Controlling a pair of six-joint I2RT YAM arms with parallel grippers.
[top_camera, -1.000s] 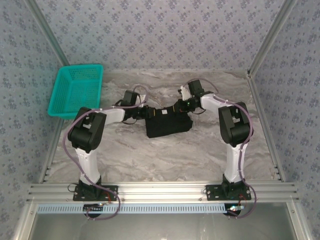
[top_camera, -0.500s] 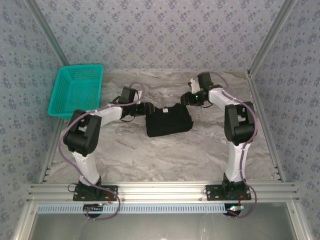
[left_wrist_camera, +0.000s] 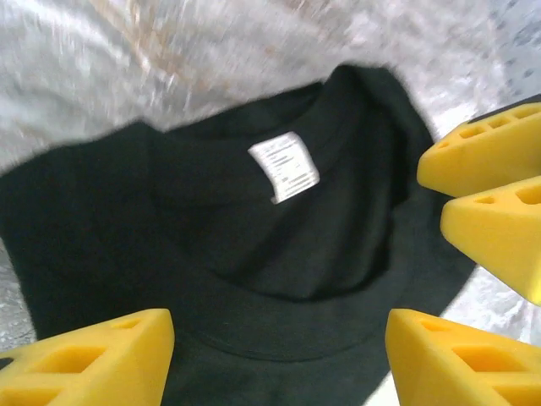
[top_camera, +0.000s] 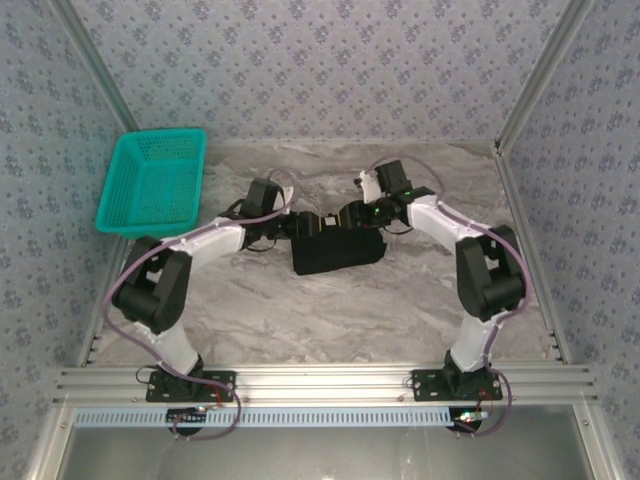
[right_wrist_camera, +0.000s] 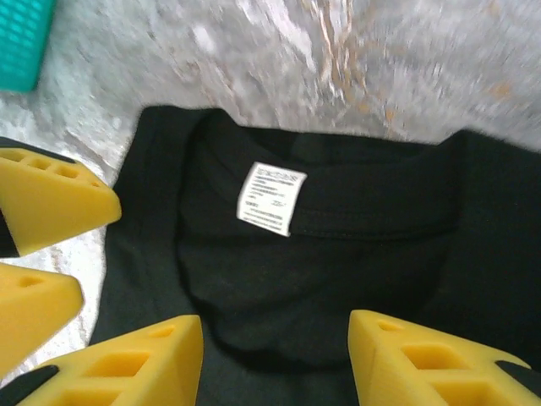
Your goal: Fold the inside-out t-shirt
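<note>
Left tool (left_wrist_camera: 275,364) and right tool (right_wrist_camera: 279,364) hang nose to nose, each with jaws apart and nothing pinched, over the collar (right_wrist_camera: 355,216) of the inside-out t-shirt (top_camera: 337,255). The black garment lies directly beneath both tools as a compact folded bundle, plain side up. Its white sewn-in label (left_wrist_camera: 285,167) shows between the two sets of yellow fingers (left_wrist_camera: 494,233). Folding looks well advanced, so most of what can go wrong from here is undoing it. Closing on the collar may catch only the top layer, and lifting that would peel the bundle open rather than carry it. A bite that goes too deep could instead gather several layers and bunch them. The tools stand just beside each other, and any inward move by either risks a knock between fingers, which could shove the cloth askew. Under the shirt, the marbled bench (top_camera: 300,320) looks smooth, so a sideways drag by one tool alone would likely slide the whole bundle instead of creasing it. Well out past the left tool's far side sits a teal basket (top_camera: 150,185), apart from the shirt and unlikely to interfere unless the left arm swings wide.
</note>
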